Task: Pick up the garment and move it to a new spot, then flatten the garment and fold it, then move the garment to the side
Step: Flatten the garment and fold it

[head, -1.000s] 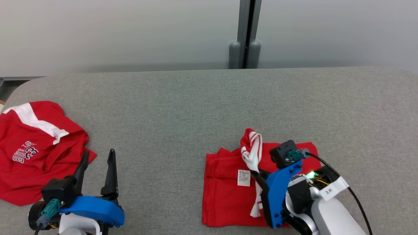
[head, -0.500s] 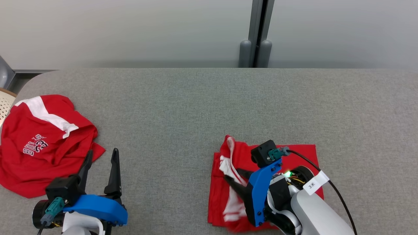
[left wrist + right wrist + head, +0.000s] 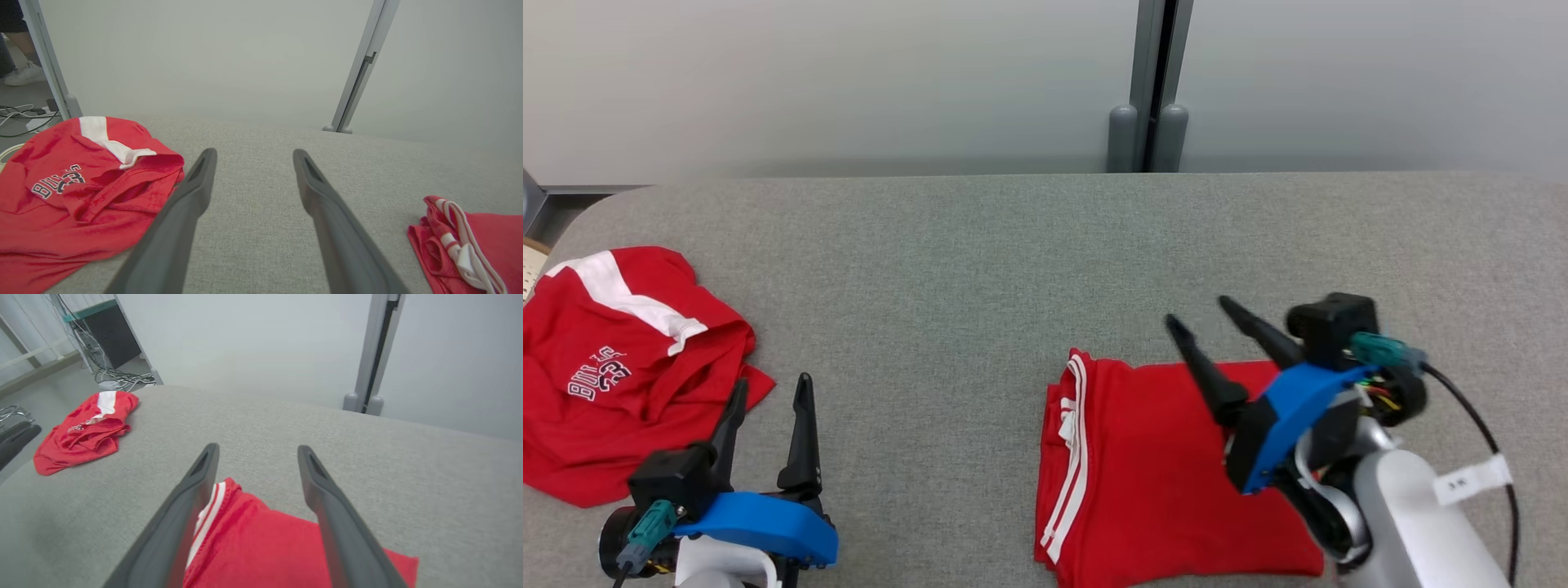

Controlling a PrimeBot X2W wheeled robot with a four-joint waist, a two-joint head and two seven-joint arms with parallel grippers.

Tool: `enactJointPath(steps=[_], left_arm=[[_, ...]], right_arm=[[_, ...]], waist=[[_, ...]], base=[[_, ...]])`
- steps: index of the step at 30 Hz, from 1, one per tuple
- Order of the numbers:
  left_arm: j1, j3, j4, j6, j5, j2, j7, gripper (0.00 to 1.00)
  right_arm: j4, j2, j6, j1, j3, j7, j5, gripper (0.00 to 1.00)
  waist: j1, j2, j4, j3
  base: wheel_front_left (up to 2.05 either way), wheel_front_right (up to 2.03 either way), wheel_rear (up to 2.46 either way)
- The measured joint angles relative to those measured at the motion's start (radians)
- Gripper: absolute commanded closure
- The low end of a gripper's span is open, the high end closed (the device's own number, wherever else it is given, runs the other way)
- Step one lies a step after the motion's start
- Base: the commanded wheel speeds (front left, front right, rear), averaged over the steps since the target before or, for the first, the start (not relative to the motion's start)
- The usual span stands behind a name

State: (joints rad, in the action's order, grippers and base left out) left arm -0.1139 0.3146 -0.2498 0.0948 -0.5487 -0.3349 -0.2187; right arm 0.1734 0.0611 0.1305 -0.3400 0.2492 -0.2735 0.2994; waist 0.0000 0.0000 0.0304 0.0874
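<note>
The garment (image 3: pixel 1160 474) is red with white stripes along its left edge and lies folded in a flat rectangle on the grey table, right of centre. My right gripper (image 3: pixel 1199 311) hovers above the garment's far right part, open, with nothing between its fingers. In the right wrist view the right gripper (image 3: pixel 257 450) points past the garment (image 3: pixel 261 547) below it. My left gripper (image 3: pixel 772 380) rests open and empty at the lower left. The left wrist view has the left gripper (image 3: pixel 253 152) over bare table, with the garment (image 3: pixel 470 241) far to its right.
A second red jersey (image 3: pixel 613 367) with a white band and lettering lies crumpled at the table's left end, close to my left gripper. The grey padded table (image 3: pixel 980 269) runs up to a pale wall with a grey post (image 3: pixel 1147 122). Cables (image 3: pixel 118 377) lie on the floor beyond.
My right gripper has opened, let go of the garment's striped edge, and risen up and to the right. The garment now lies flat. The left arm has stayed put; the camera shifted slightly.
</note>
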Motion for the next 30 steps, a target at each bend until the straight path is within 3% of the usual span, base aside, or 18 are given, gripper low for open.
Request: enactJointPath(steps=[6,13,21,30], left_arm=[[0.004,0.005,0.003,0.000,-0.005,0.005,-0.004,0.00],[0.011,0.008,-0.007,0.000,0.004,-0.001,-0.016,0.00],[0.064,-0.010,0.007,0.009,0.012,-0.006,-0.031,0.00],[0.131,-0.024,0.022,0.021,0.015,0.015,-0.040,0.00]], right_arm=[[-0.053,0.007,0.000,0.160,-0.192,0.038,-0.159,0.00],[-0.059,-0.007,0.000,0.278,-0.336,0.205,-0.186,0.00],[-0.044,-0.010,0.000,0.323,-0.336,0.289,-0.144,0.00],[-0.070,-0.010,0.000,0.312,-0.333,0.275,-0.158,0.00]], waist=[[0.0000,0.0000,0.000,-0.003],[0.0000,0.0000,-0.014,-0.026],[0.0000,0.0000,-0.062,-0.057],[0.0000,0.0000,-0.093,-0.086]], base=[[0.00,0.00,0.00],[0.00,0.00,0.00],[0.00,0.00,0.00],[0.00,0.00,0.00]])
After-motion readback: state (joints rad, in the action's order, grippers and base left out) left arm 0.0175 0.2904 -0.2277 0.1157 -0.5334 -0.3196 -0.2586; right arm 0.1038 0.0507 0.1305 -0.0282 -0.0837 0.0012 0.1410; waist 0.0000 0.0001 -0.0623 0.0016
